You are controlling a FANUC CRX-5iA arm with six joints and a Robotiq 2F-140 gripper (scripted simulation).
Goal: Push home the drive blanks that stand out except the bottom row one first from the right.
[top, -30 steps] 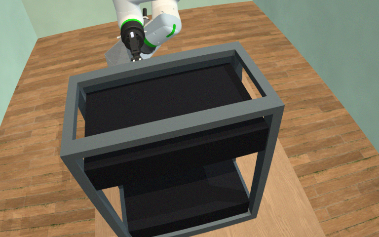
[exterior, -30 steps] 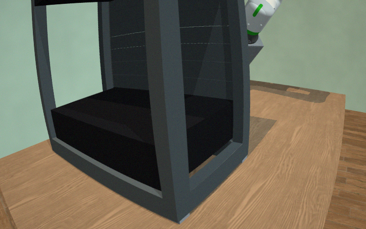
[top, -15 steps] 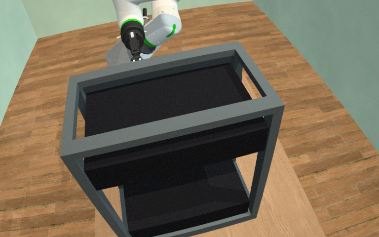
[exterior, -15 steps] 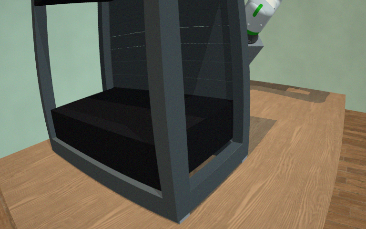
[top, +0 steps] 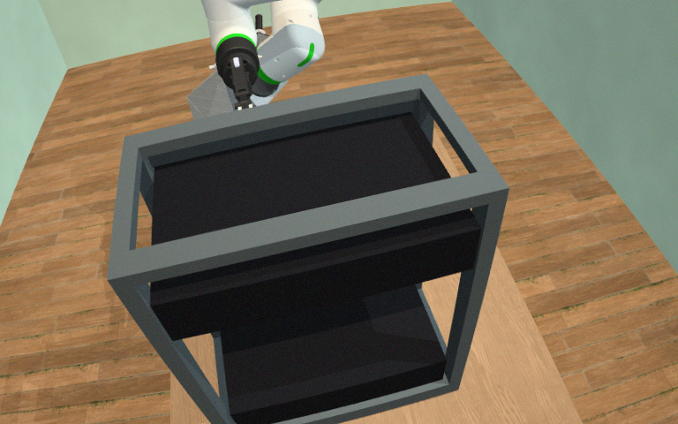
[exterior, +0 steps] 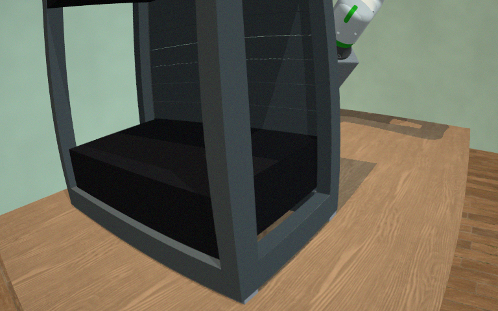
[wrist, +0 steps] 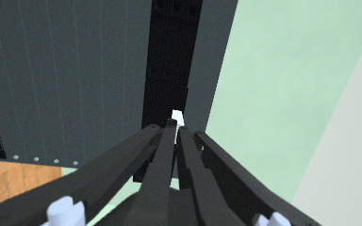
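The grey rack (top: 310,220) (exterior: 224,146) stands on the wooden table and the top and exterior views see it from behind and the side, so its front is hidden there. A black chassis (top: 280,170) fills its upper bay. My gripper (top: 243,103) (wrist: 175,117) is shut and empty, and hangs at the rack's far front side near the top edge. In the wrist view its fingertips point at a narrow black strip (wrist: 170,61) between a grey lined panel (wrist: 71,71) and a grey rack post (wrist: 209,71). A small white patch (wrist: 177,115) shows just past the tips. I cannot tell single drive blanks apart.
A second black chassis (top: 329,359) (exterior: 146,175) sits in the rack's bottom bay. Grey lined panels (exterior: 279,73) close the rack's front above it. The wooden table (exterior: 385,219) (top: 500,350) extends beside the rack. The arm's grey pedestal (top: 209,100) (exterior: 347,67) stands behind the rack's front.
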